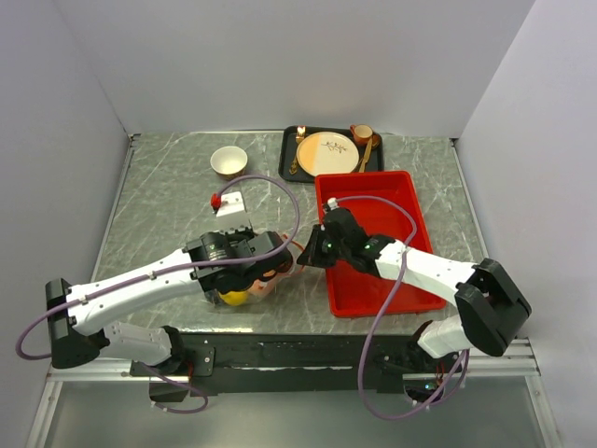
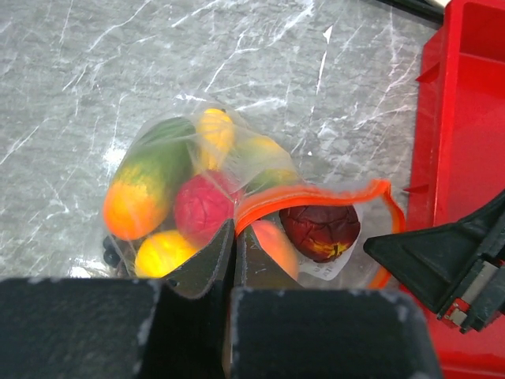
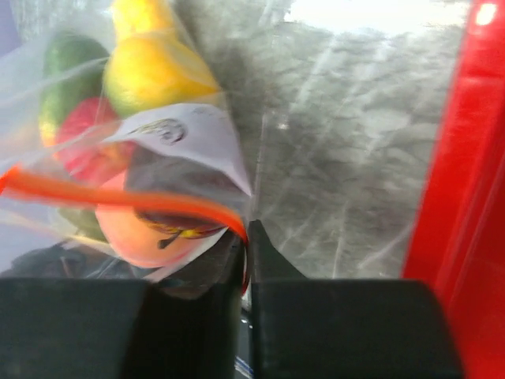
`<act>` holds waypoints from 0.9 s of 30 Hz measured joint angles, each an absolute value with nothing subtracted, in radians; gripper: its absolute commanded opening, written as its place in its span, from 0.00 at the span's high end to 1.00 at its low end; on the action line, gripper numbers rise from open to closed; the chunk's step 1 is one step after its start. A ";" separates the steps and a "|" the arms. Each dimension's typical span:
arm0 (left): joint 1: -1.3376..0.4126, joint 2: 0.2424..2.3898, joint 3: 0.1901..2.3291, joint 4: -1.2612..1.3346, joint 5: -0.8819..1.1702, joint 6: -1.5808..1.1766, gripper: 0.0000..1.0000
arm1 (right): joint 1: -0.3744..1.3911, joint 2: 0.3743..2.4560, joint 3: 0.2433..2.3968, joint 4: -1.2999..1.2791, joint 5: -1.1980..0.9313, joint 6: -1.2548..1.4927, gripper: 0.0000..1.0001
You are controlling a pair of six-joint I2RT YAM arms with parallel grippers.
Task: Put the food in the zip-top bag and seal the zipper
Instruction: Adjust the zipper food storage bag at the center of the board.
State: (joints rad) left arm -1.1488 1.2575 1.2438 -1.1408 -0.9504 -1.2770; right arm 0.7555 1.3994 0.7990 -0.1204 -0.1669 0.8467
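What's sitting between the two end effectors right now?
Zip-top bag mouth: the zipper loops open from left end effector to right end effector, plum and peach inside. Left wrist view shows it.

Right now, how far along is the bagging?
Done: the food sits inside the zip-top bag. In hand: the left gripper and right gripper each pinch the zipper strip, at opposite ends. To do: the mouth gapes in a loop, so sealing is not yet done.
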 measured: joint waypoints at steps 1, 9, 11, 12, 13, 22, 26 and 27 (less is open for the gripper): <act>-1.149 1.257 1.240 -1.140 -0.950 -1.277 0.95 | 0.760 1.399 0.803 -0.119 -0.166 0.846 1.00; -1.141 1.199 1.230 -1.150 -0.959 -1.275 0.95 | 0.815 1.368 0.966 -0.160 -0.166 0.791 1.00; -1.140 1.156 1.231 -1.149 -0.959 -1.266 0.94 | 0.825 1.369 1.057 -0.174 -0.181 0.773 1.00; -1.140 1.129 1.232 -1.148 -0.957 -1.254 0.93 | 0.827 1.373 1.099 -0.180 -0.186 0.764 1.00; -1.140 1.097 1.233 -1.145 -0.953 -1.239 0.92 | 0.832 1.381 1.150 -0.186 -0.191 0.756 1.00; -1.138 0.793 1.246 -1.118 -0.889 -1.135 0.90 | 0.890 1.585 1.510 -0.212 -0.252 0.727 1.00; -1.137 0.775 1.271 -1.233 -0.910 -1.193 0.89 | 0.939 1.728 1.667 -0.295 -0.275 0.724 1.00; -1.137 0.770 1.275 -1.259 -0.915 -1.203 0.89 | 0.948 1.761 1.702 -0.310 -0.278 0.724 1.00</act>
